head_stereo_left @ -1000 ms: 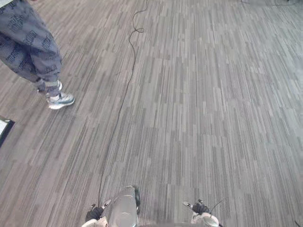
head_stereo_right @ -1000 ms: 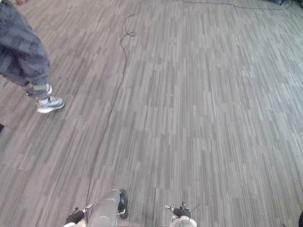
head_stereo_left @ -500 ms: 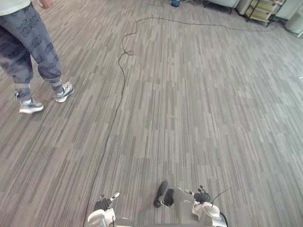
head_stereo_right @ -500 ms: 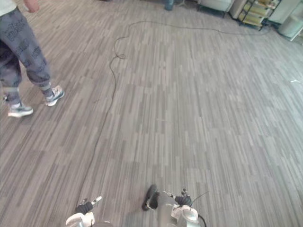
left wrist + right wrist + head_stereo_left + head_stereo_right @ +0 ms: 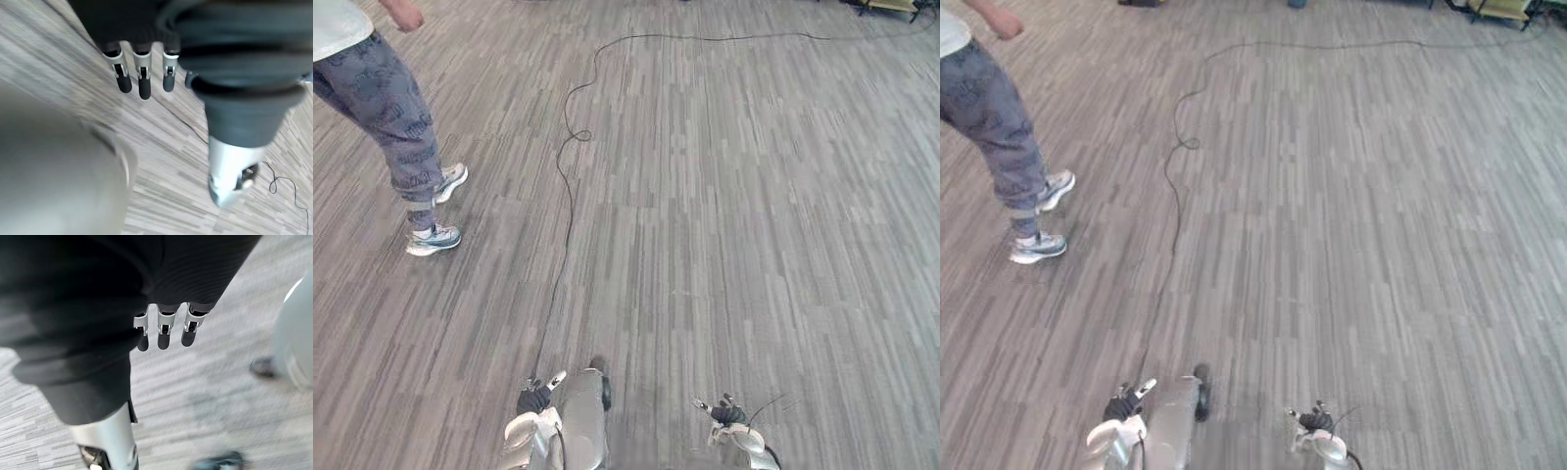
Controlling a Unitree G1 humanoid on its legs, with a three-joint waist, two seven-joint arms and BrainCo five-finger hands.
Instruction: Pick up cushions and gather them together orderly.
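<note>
No cushion is in sight on the grey striped carpet (image 5: 724,215). My left hand (image 5: 533,400) hangs low at the bottom of the eye views, and my right hand (image 5: 729,415) hangs low at the bottom right. Seen from its own wrist, the left hand (image 5: 143,78) has straight fingers pointing down at the floor and holds nothing. The right hand (image 5: 164,328) looks the same from its wrist, fingers straight and empty.
A person (image 5: 391,117) in patterned grey trousers and light sneakers stands at the left. The carpet stretches ahead and to the right. A yellow shelf (image 5: 1500,8) stands at the far right corner.
The whole view has swung as I walk. The person has taken a step and now stands with one foot ahead of the other at the left. Both hands still hang empty.
</note>
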